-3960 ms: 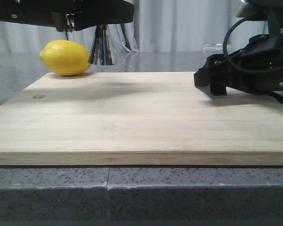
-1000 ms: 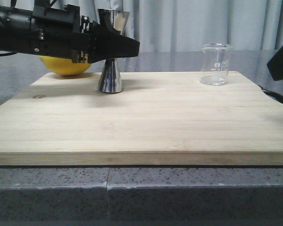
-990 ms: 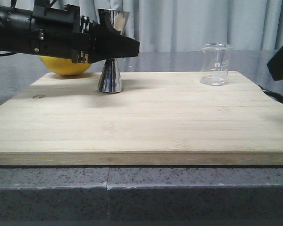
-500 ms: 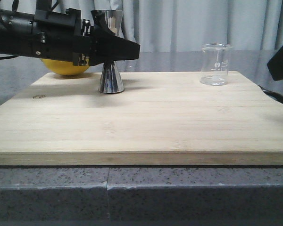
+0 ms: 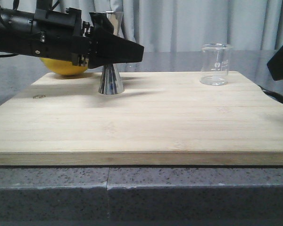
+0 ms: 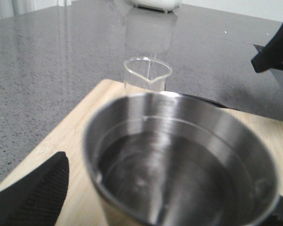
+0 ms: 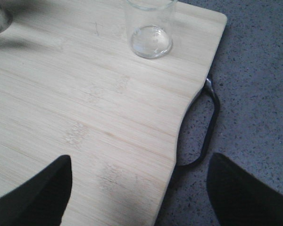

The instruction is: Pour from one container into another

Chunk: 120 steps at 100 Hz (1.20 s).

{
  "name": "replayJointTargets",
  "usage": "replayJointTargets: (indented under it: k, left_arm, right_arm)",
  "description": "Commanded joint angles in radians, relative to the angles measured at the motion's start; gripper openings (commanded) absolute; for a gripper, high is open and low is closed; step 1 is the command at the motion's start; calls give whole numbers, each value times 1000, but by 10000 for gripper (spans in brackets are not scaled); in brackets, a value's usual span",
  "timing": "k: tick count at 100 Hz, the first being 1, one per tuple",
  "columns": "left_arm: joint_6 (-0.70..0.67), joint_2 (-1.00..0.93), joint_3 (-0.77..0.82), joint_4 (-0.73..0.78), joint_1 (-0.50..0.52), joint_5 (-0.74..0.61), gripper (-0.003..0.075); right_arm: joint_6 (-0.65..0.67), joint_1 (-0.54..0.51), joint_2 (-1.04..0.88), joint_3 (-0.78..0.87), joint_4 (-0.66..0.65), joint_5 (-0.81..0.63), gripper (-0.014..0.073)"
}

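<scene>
The steel jigger stands upright on the wooden board, left of centre, just in front of the lemon. My left gripper reaches in from the left at the level of its waist. In the left wrist view the jigger's cup fills the space between the fingers. It seems to hold clear liquid, and one dark finger stands apart from its wall, so the gripper is open. The glass beaker stands alone at the board's far right, looking nearly empty. My right gripper hangs open over the board's right edge.
A yellow lemon lies behind my left arm at the board's back left. The board has a dark metal handle on its right side. Grey speckled counter surrounds it. Part of the right arm shows at the right edge.
Four seconds ago the jigger hung in the air by the lemon and my right gripper was in front of the beaker. Now the jigger stands on the board, my right arm has withdrawn, and my left gripper has edged right.
</scene>
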Motion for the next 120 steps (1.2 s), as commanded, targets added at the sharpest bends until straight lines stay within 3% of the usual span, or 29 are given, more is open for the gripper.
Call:
replayJointTargets:
  k: [1, 33, 52, 92, 120]
  left_arm:
    - [-46, -85, -29, -5, -6, 56, 578]
    - [-296, -253, -37, 328, -6, -184, 578]
    - [-634, -346, -76, 653, -6, -273, 578]
    - [-1406, -586, -119, 1297, -6, -199, 578]
    - [-1830, -786, -102, 1574, -6, -117, 577]
  right_arm:
    - [-1, -8, -15, -35, -12, -71, 530]
    - [-1, -8, -15, -35, -12, -71, 530]
    - [-1, -8, -15, -37, -12, -50, 530]
    - [0, -8, -15, -188, -40, 292, 530]
    - [78, -87, -59, -225, -55, 339, 530]
